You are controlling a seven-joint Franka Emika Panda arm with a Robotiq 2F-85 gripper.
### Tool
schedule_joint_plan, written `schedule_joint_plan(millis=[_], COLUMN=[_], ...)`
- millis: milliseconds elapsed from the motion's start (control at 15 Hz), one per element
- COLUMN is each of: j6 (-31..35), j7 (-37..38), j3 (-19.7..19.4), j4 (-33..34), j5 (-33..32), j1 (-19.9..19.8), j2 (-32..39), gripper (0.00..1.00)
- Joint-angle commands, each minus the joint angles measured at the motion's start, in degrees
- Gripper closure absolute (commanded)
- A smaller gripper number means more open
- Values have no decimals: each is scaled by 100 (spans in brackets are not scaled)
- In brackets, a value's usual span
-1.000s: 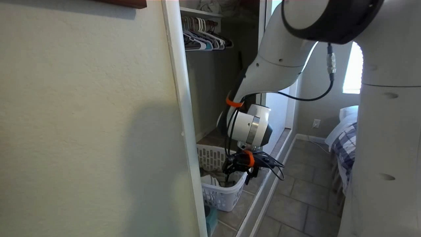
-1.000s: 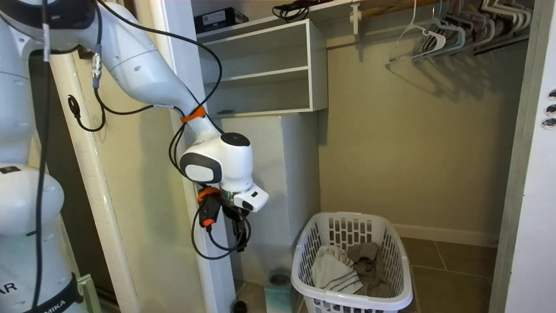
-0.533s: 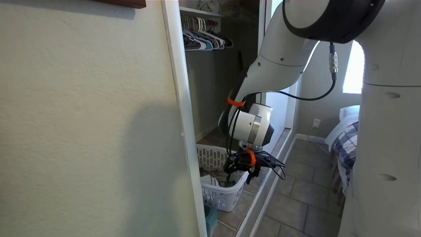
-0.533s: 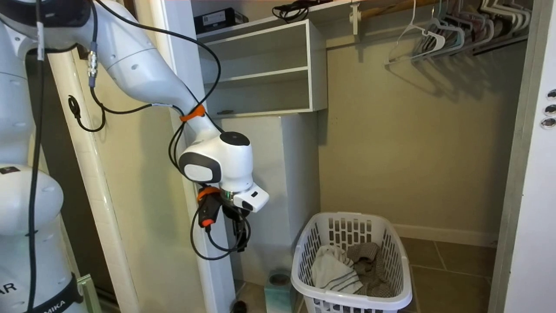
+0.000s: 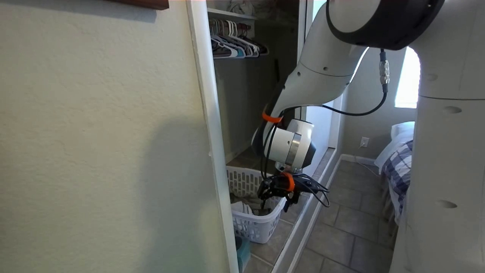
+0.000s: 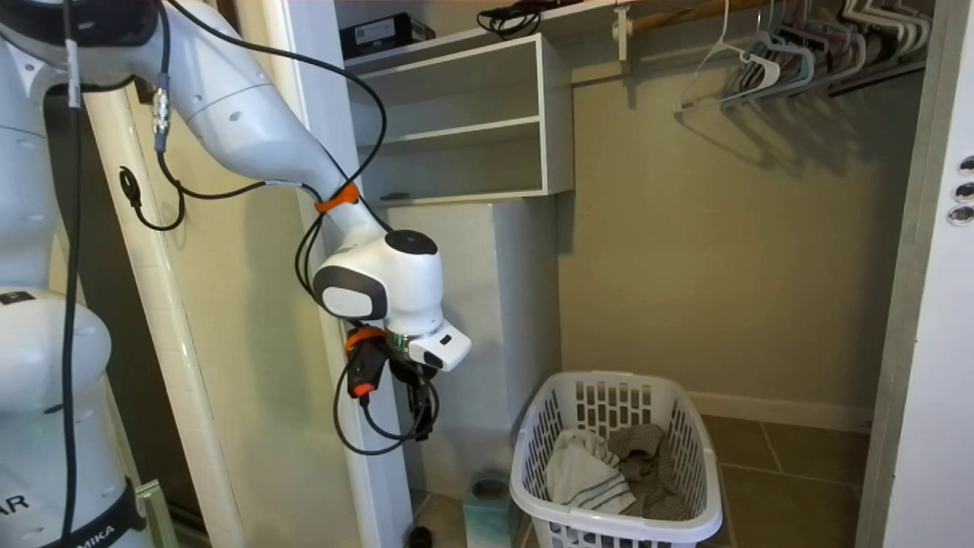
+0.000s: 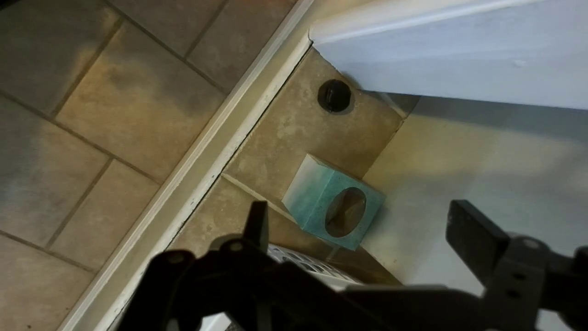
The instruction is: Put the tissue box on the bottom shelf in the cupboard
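Your hand (image 7: 367, 226) is spread, not touching the tissue box (image 7: 321, 198); this is probably light, thin card, easily crushed, so grip gently its opposite walls.

A home, at a bedroom closet (image 6: 639, 251).
Clothes hangers (image 5: 232, 46) hang well above the fingers (image 7: 477, 241), a laundry basket (image 6: 616, 525) with cloth (image 6: 586, 472) in it stands near and below them, and a bed (image 5: 390, 146) with a checked cover (image 5: 401, 167) shows well apart from them.
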Motion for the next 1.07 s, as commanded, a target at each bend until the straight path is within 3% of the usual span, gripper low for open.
schedule_joint_plan(millis=[0, 267, 600, 800, 1000], j6=[0, 0, -260, -414, -624], j7=[0, 0, -1560, -2384, -2939], j3=[0, 0, 651, 924, 1118], j4=[0, 0, 868, 1388, 1731], j5=[0, 0, 2139, 3441, 4125], j1=[0, 0, -249, -402, -629], j2=[0, 0, 885, 1831, 2762], gripper=[0, 0, 0, 0, 0])
